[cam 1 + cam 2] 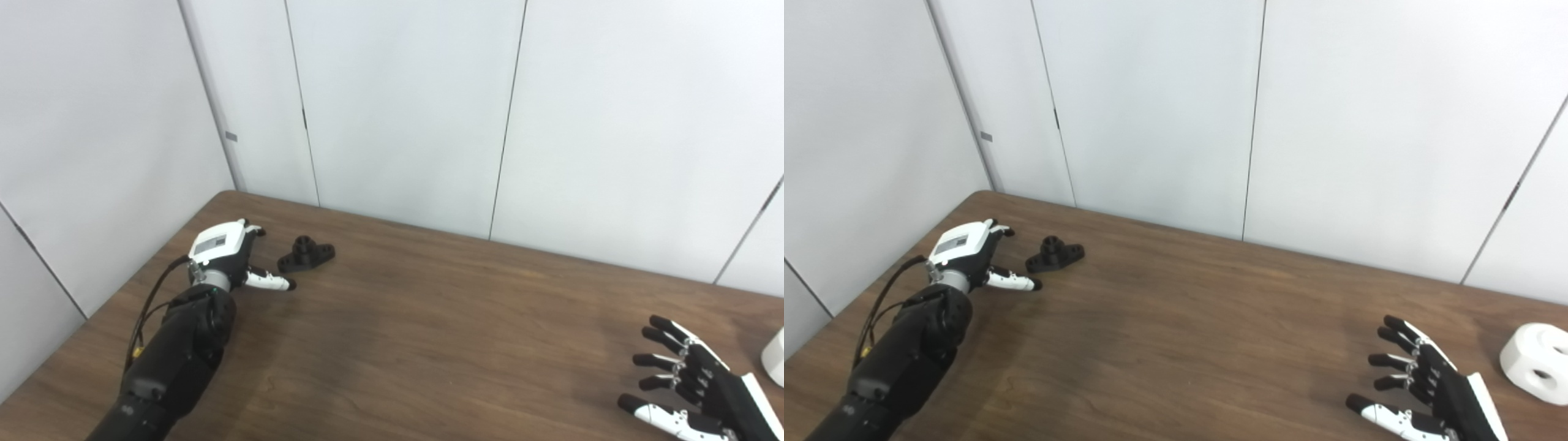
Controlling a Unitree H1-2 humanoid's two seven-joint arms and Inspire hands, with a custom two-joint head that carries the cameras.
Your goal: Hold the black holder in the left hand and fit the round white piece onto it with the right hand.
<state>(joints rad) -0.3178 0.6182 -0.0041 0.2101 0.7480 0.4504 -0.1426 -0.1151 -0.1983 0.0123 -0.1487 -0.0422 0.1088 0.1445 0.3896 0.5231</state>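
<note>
The holder (1054, 254) is set near the far left corner of the tabletop (1176, 343), with the left hand (971, 260) placed just left of it. The white piece (1536, 362) is found at the right edge, the right hand (1427, 386) nearer and to its left.

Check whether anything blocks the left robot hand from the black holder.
Nothing visible does. The left robot hand is open just left of the black holder, with only bare table between them. The round white piece lies far off, beside the right robot hand.
</note>
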